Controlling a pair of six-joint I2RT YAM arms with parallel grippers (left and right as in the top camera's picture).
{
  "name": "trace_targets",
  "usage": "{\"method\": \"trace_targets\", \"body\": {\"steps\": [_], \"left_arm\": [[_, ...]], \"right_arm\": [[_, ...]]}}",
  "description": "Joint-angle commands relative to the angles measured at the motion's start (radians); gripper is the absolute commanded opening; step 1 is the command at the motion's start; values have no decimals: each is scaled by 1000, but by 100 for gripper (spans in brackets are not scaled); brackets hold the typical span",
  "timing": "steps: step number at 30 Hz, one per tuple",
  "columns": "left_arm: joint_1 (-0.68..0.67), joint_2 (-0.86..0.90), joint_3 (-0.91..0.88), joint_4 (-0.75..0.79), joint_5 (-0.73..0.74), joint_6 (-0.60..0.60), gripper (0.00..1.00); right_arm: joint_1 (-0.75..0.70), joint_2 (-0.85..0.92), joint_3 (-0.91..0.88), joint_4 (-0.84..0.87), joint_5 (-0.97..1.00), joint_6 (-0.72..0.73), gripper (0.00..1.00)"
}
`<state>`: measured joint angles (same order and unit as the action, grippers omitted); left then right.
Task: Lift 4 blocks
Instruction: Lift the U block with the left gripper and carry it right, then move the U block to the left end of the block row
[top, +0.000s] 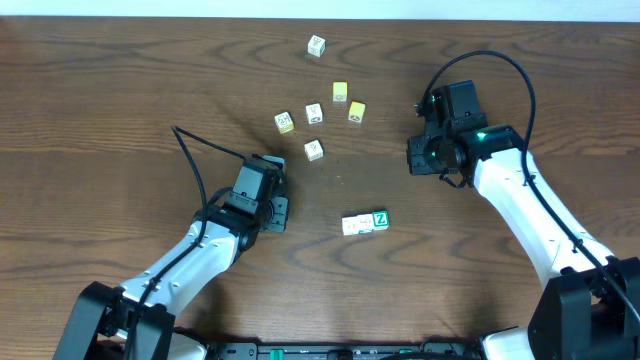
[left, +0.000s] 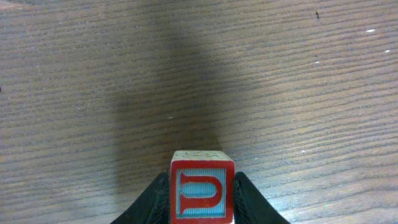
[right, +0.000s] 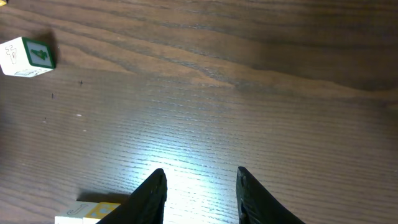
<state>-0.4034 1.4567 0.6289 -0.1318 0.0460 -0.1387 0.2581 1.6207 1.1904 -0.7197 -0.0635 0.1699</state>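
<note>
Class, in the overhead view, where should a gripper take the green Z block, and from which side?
Come down from above onto the green Z block, pinching its near and far faces. Its left face seems to touch the white block, leaving no finger room there; the other two sides look clear.

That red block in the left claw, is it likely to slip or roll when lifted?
The red block looks like a rigid wooden cube, so it probably won't flex. Its flat sides sit against the left claw, so slipping seems unlikely. Set down, it should rest flat rather than roll.
</note>
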Motion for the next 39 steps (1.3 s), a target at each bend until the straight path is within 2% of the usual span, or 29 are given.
{"method": "trace_targets", "body": {"steps": [1,12,16,24,31,39], "left_arm": [[-2,-29,20,-10,-13,-17,26],[-40,-180,39,-63,-14,-55,26],[-98,-189,39,-68,-15,-123,26],[-225,-183,39,-107,-138,-262,26],[-251,-183,39,-107,-137,-411,26],[-251,-105,39,-75,-114,-481,25]], "right_arm": [[5,3,8,2,7,-11,34],[5,3,8,10,14,-11,34],[5,3,8,10,14,-11,35],[5,3,6,8,58,-11,36],[5,3,6,8,58,-11,34],[5,3,6,0,58,-11,33]]}}
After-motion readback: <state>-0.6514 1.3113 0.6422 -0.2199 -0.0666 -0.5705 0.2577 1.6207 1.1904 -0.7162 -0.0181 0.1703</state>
